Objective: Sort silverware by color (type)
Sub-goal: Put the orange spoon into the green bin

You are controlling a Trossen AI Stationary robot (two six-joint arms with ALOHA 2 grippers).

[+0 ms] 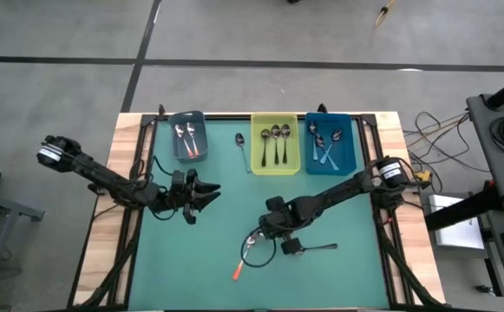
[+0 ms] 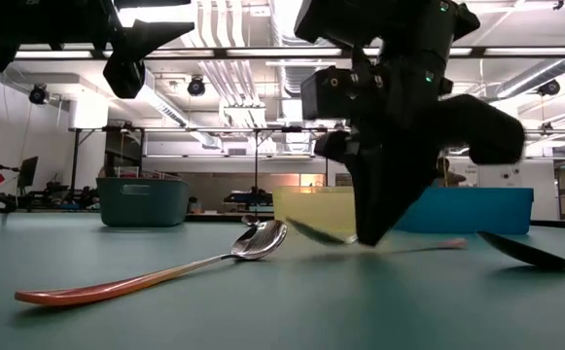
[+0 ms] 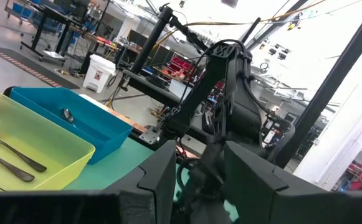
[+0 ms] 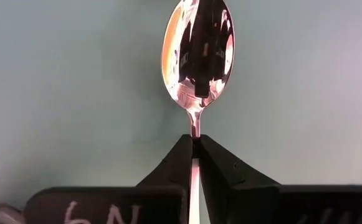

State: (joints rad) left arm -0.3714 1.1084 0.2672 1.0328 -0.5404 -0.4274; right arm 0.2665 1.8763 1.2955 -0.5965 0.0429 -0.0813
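Green mat [image 1: 208,251], right tool [image 4: 195,144] clamped on spoon [image 4: 197,59] neck

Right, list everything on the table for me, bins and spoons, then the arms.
grey bin: one, far edge, left end
yellow bin: one, far edge, middle
blue bin: one, far edge, right end
orange-handled spoons: two, in the grey bin
dark-handled spoons: three, in the yellow bin
pale blue spoons: several, in the blue bin; exact count unclear
loose pale blue spoon: one, on the green mat between the grey and yellow bins
orange spoon: one, flat on the mat, near edge
dark spoon: one, on the mat beside the right arm
held spoon: one, orange handle
left gripper: open, over the mat's left half
right gripper: shut on the held spoon's neck
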